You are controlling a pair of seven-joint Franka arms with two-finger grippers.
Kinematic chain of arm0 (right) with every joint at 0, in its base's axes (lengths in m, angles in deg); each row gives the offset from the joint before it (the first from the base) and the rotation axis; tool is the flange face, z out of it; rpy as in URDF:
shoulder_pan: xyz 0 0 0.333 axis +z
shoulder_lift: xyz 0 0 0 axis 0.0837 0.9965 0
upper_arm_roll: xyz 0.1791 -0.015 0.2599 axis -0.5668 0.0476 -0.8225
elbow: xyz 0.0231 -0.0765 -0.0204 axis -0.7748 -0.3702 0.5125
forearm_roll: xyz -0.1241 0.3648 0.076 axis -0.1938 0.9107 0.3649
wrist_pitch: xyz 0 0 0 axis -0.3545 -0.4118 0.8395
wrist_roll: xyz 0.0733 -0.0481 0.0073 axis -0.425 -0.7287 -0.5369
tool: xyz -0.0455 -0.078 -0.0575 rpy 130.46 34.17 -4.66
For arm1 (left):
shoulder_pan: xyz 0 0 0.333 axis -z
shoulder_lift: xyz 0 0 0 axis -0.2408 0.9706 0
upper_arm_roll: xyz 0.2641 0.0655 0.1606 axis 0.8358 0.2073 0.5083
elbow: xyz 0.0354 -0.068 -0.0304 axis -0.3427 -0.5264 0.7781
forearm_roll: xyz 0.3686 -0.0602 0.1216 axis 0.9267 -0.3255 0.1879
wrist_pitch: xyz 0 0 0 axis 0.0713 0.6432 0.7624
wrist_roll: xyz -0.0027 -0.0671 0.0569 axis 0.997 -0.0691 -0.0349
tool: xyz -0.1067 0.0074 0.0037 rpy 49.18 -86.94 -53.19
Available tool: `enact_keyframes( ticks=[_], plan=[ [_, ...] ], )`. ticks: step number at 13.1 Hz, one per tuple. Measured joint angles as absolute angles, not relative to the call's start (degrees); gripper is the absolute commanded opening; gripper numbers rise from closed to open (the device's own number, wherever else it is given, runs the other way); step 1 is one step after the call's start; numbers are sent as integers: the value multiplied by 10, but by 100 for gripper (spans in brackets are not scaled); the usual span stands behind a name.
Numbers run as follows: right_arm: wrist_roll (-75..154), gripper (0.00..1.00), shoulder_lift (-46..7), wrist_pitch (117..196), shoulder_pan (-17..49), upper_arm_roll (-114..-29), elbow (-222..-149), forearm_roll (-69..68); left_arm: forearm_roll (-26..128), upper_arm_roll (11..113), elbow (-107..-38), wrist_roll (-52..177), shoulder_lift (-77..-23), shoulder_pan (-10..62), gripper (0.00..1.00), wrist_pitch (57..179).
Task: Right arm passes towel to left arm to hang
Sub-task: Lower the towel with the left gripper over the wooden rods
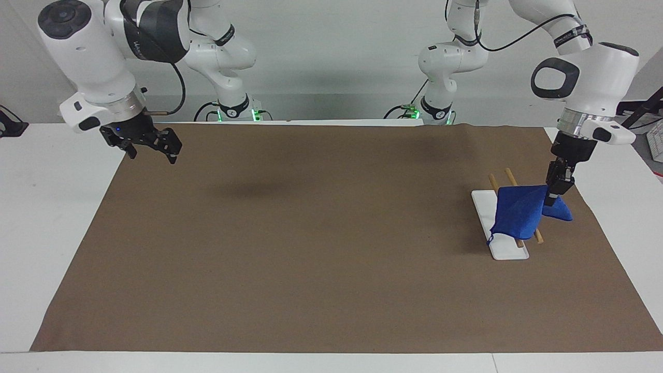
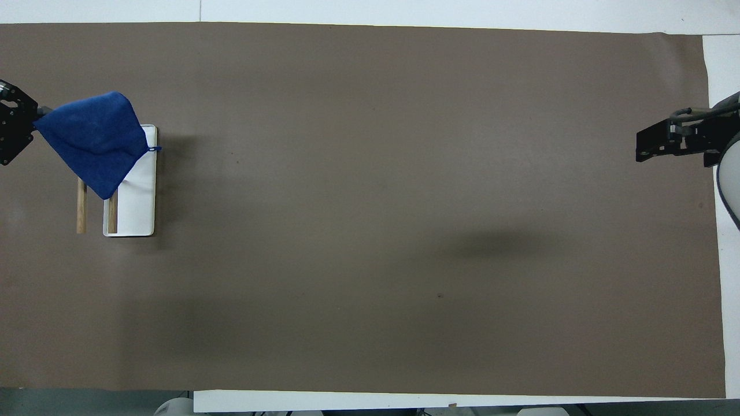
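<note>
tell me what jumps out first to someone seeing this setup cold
The small bright blue cloth towel stands out first, pinched at one corner by the left gripper and draped across the wooden-rail rack with a white base at the left arm's end of the table. Next comes the wide brown mat covering most of the table. The right gripper waits in the air over the mat's corner at the right arm's end.

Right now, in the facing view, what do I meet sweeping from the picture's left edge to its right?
Right gripper, waiting above the brown mat's corner → bare mat → white base of the wooden-rail rack → blue towel draped over the rails → left gripper, shut on the towel.
</note>
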State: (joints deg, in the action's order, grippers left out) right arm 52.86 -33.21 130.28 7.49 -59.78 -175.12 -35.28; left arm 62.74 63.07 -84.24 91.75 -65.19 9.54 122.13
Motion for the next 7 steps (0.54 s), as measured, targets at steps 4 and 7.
enact_keyframes(
  ticks=[4, 7],
  plan=[
    [528, 100, -332, 1299, 75, -598, -1751, -353, 679, 631, -842, 916, -652, 80, 0, 1221],
    [528, 100, -332, 1298, 75, -598, -1751, -353, 712, 631, -839, 916, -652, 80, 0, 1218]
  ],
)
